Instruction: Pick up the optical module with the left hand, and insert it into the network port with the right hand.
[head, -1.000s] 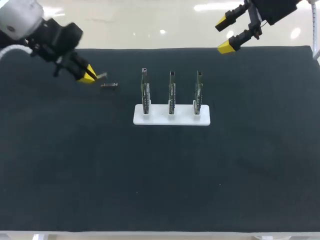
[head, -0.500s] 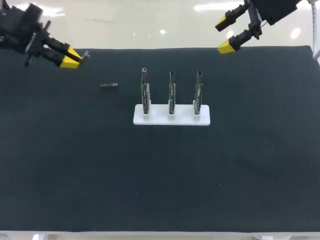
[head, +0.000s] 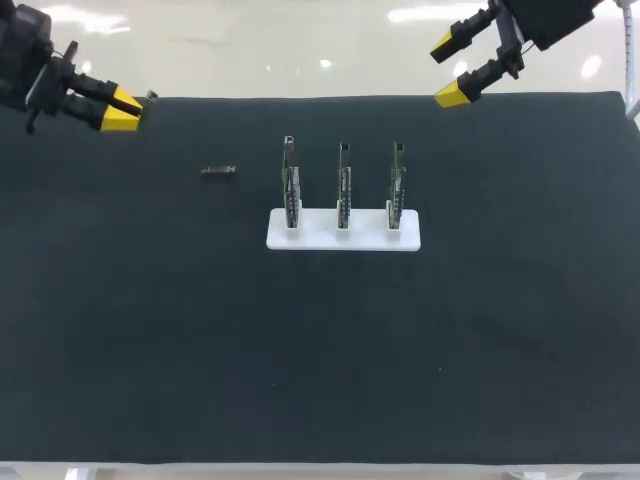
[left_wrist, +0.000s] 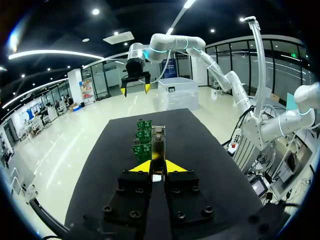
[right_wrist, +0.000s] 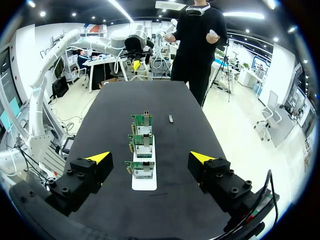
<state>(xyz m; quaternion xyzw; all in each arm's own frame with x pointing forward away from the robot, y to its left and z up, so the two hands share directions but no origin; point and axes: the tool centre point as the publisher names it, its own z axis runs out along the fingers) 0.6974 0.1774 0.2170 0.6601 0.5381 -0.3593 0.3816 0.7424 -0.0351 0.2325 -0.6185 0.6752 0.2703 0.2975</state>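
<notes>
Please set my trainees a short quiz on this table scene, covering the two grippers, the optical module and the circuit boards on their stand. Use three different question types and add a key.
1. True or false: the right gripper is shut on a module.
2. What does the left gripper hold between its yellow tips?
A) a slim silver optical module
B) a green board
C) nothing
3. How many upright green circuit boards stand in the white rectangular base?

Key: 1 false, its fingers are wide open and empty; 2 A; 3 three.
</notes>
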